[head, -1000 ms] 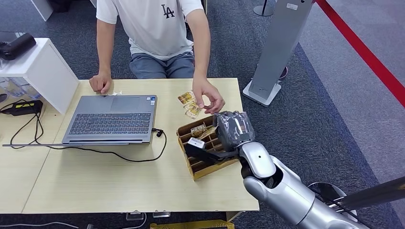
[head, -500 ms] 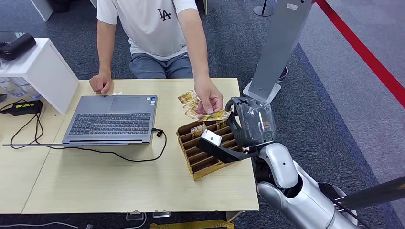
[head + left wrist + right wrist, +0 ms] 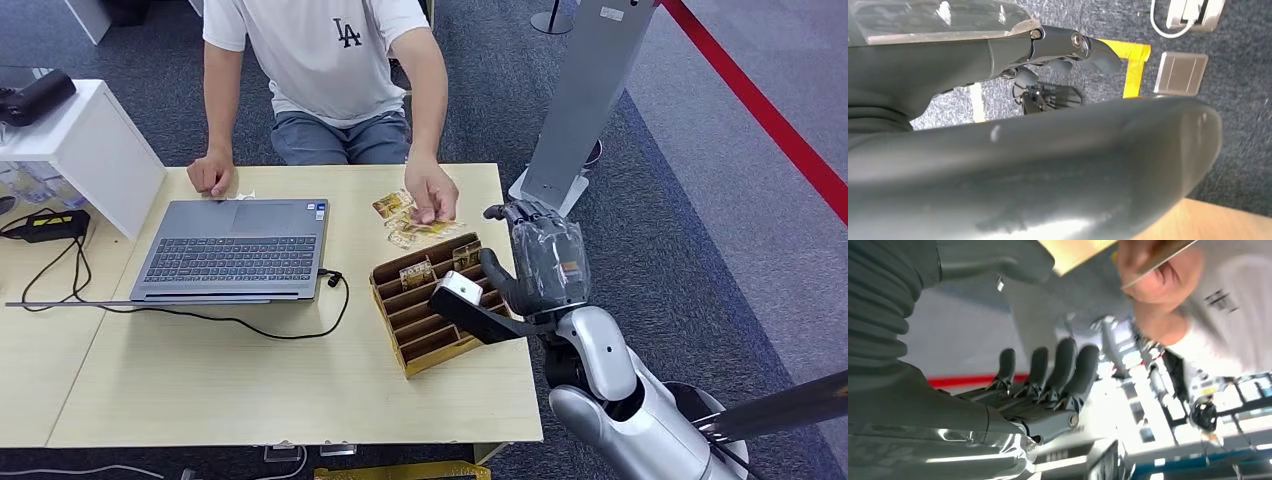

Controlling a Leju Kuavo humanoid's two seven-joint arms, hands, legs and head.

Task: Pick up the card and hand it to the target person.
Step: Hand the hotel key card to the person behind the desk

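Card (image 3: pixel 432 226) now sits in the person's fingers just above the table — right hand (image 3: pixel 540 262) released, empty.

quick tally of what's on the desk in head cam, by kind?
Laptop: 1
Slotted cardboard card box: 1
Person's hands resting on the desk: 1
Loose cards by the person's hand: a small pile, count unclear
Total, without the cards: 3

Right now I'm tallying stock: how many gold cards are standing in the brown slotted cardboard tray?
2 show: one gold card upright in a rear slot of the brown slotted cardboard tray, another gold card toward its far right corner. The robot hand may hide more.
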